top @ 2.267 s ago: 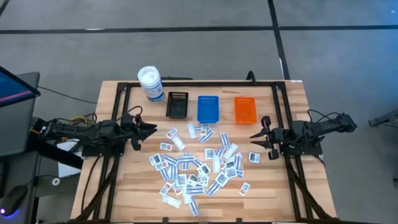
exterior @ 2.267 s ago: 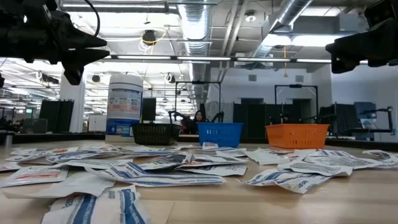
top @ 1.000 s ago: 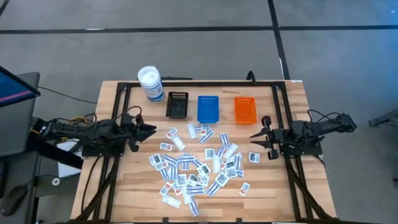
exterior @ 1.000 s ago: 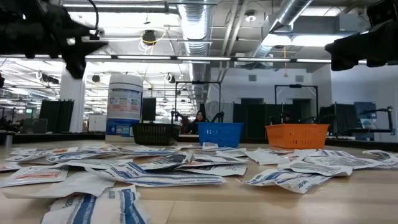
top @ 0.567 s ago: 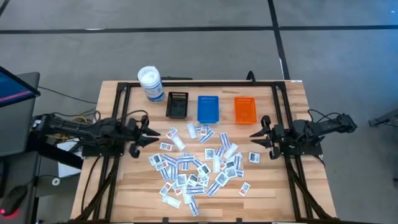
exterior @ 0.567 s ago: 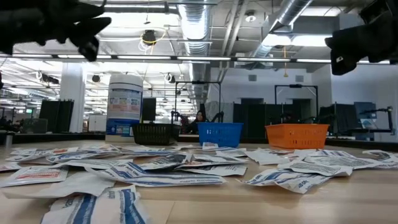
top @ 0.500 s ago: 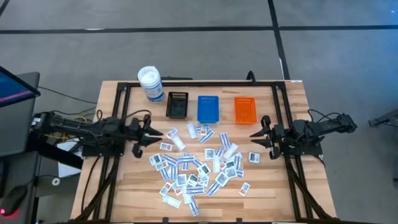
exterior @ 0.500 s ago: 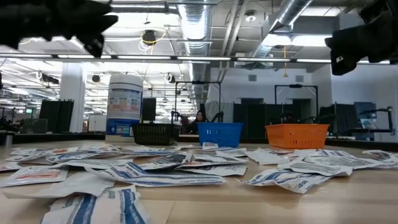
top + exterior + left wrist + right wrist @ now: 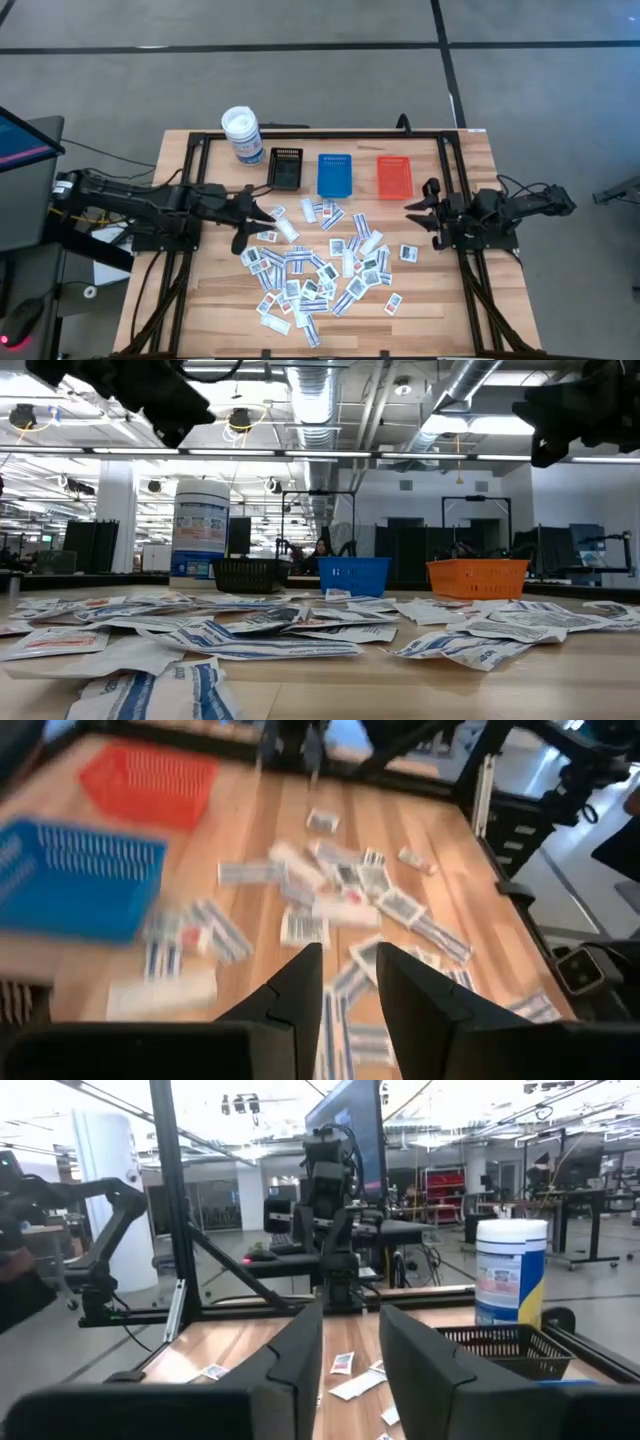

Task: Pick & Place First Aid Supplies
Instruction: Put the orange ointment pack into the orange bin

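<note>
Many small white packets [image 9: 318, 262] with blue, red or dark print lie flat in a loose pile on the middle of the wooden table; they also show in the low view [image 9: 270, 635] and the left wrist view [image 9: 340, 890]. My left gripper [image 9: 252, 222] is open and empty above the pile's left edge, tipped down toward the packets [image 9: 350, 960]. My right gripper [image 9: 412, 214] is open and empty, held above the table to the right of the pile and pointing toward it [image 9: 350, 1330]. Both arms show only as dark shapes at the top of the low view.
A black tray [image 9: 286, 168], a blue tray [image 9: 335, 174] and an orange tray [image 9: 394, 176] stand in a row behind the pile. A white canister with a blue label [image 9: 241, 133] stands at the far left. A black frame [image 9: 320, 134] rims the table.
My left gripper has gone toward the table's right edge, from beside the pile to over its left edge, rising and tipping down toward the packets. My right gripper has shifted only slightly. The packets have not moved.
</note>
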Motion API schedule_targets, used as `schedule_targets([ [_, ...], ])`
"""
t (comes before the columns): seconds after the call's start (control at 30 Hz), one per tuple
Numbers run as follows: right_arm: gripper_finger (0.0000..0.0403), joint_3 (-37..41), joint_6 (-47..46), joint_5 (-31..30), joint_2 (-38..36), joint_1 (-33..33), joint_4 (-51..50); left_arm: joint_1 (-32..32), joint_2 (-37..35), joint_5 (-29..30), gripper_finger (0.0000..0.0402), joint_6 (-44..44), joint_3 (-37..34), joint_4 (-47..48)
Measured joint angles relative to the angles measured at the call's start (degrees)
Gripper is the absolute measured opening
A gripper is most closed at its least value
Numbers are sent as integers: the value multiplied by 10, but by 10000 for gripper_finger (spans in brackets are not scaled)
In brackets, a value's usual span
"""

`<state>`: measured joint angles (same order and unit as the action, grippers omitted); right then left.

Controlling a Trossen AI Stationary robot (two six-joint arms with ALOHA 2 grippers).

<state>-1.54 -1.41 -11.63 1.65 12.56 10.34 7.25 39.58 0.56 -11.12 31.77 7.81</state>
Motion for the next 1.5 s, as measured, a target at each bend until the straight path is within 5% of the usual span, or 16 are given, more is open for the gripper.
schedule_targets([
  [0.17,161,0,-1,-4,28,0,1,0,9,17,116,-84,-6,94],
  [0.43,232,0,-2,-17,68,1,39,-1,68,19,151,-147,-48,101],
  [0.93,222,0,-21,-17,74,0,51,-26,202,56,161,-87,-54,61],
  [1.27,222,0,-17,-17,74,0,61,-80,247,-53,145,-87,-54,52],
  [1.5,221,0,-17,-18,74,0,61,-131,248,-75,140,-56,-54,50],
])
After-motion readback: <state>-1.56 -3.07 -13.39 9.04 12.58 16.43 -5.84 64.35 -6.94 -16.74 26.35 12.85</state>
